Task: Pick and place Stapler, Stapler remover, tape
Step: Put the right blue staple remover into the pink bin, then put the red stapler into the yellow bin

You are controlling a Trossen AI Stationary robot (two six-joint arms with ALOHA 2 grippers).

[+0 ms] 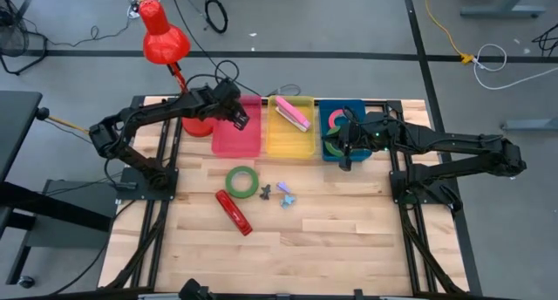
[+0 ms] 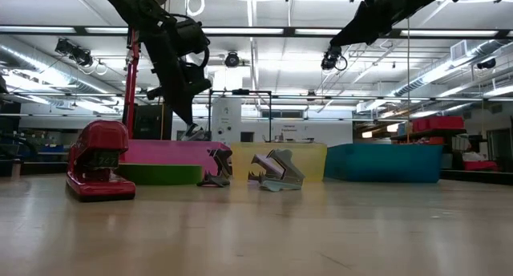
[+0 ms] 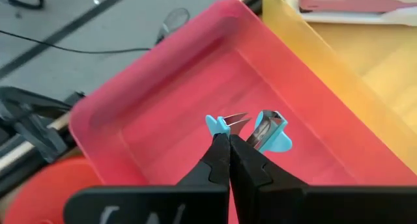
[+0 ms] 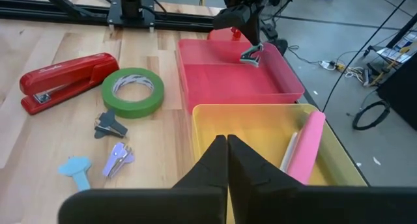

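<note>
The left claw is clenched on a blue staple remover, hanging over the pink bin, so that piece looks ready to drop. The right claw is clenched on nothing, above the blue bin, next to the yellow bin, where a pink stapler already lies. The blue bin holds tape rings. Left on the worktop, farther off: three staple removers, a green tape ring and the red stapler.
</note>
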